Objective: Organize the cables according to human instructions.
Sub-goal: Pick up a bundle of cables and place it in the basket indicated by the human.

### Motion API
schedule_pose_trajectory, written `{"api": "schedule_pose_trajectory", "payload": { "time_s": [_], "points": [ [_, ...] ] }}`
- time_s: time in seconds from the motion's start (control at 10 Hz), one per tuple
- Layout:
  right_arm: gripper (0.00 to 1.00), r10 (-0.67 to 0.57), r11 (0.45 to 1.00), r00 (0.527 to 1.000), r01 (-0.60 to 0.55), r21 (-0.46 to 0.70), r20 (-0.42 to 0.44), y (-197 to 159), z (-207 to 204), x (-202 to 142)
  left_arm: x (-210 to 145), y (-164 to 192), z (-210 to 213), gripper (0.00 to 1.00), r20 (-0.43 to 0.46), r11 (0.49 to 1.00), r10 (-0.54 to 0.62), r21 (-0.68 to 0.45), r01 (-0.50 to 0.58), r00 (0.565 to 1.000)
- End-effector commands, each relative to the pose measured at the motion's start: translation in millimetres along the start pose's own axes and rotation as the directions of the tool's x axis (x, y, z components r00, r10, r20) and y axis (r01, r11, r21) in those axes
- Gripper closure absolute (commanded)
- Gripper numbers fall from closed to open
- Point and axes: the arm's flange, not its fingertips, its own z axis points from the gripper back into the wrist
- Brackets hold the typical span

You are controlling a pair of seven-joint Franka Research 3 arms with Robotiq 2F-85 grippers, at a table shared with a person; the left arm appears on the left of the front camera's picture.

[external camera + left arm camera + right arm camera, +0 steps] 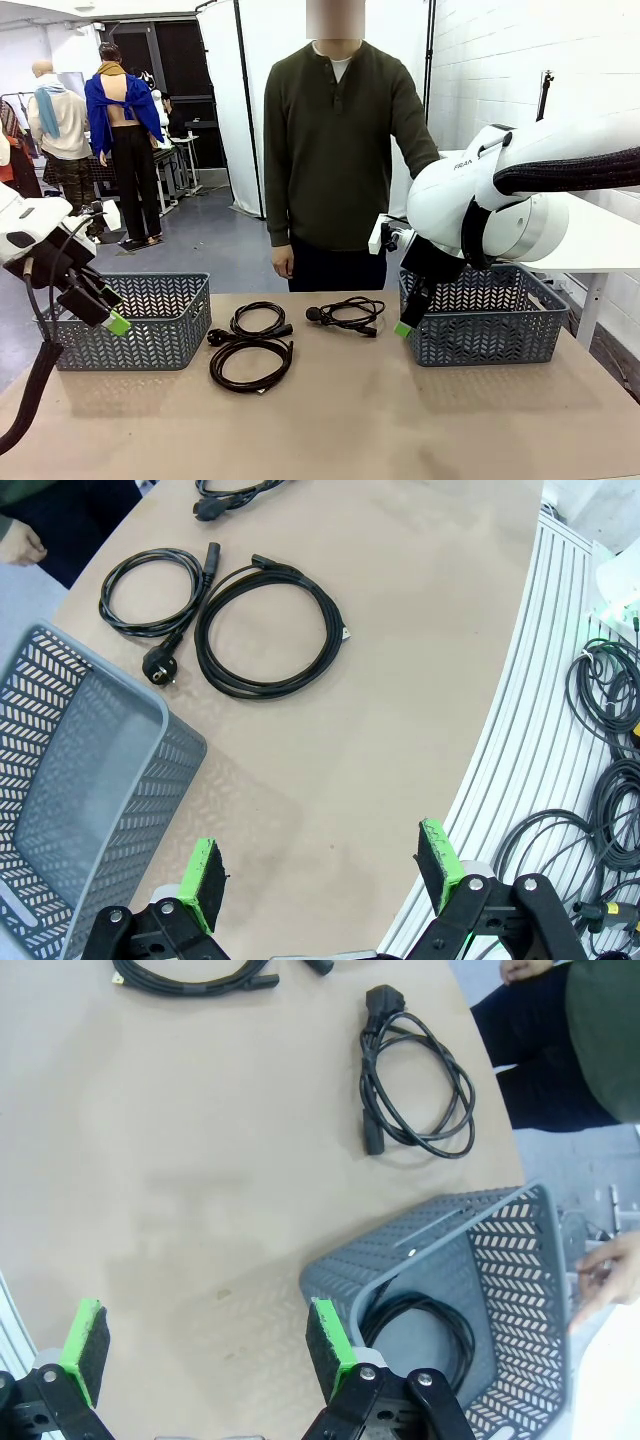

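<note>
Surface (380, 420): near half bare, open across its width.
Centre: three cables (250, 365) lying flat between the baskets, with a bare gap between the left pair and the third.
Left basket (150, 310), right basket (500, 340): walls stand at either side, tops open.
Fourth cable (420, 1328): on right basket's floor.
Right arm (520, 190): above right basket's near left corner.
Person (335, 150): at far edge, centre.

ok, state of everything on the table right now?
Left end effector: open, empty.
Right end effector: open, empty.
Left basket: looks empty.
Right basket: holds fourth cable, coiled.
Plug cable: coiled, loose on table.
Big cable: coiled, beside plug cable.
Third cable: coiled, near right basket.
</note>
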Motion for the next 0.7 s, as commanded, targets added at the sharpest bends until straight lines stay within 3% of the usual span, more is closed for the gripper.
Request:
{"api": "schedule_pose_trajectory", "payload": {
  "time_s": [0.0,0.6],
  "points": [
    [0.0,0.023,1.0,1.0,-0.022,0.018,-0.012,-3.3,-1.1,6.5,-0.9,1.1,0.4,0.0,0.012,1.0,0.0,-0.019,0.0,1.0],
    [0.0,0.196,0.978,0.972,-0.185,0.096,-0.13,-39.6,-28.4,75.1,-0.9,1.1,0.4,0.0,0.012,1.0,0.0,-0.019,0.0,1.0]
  ]
}}
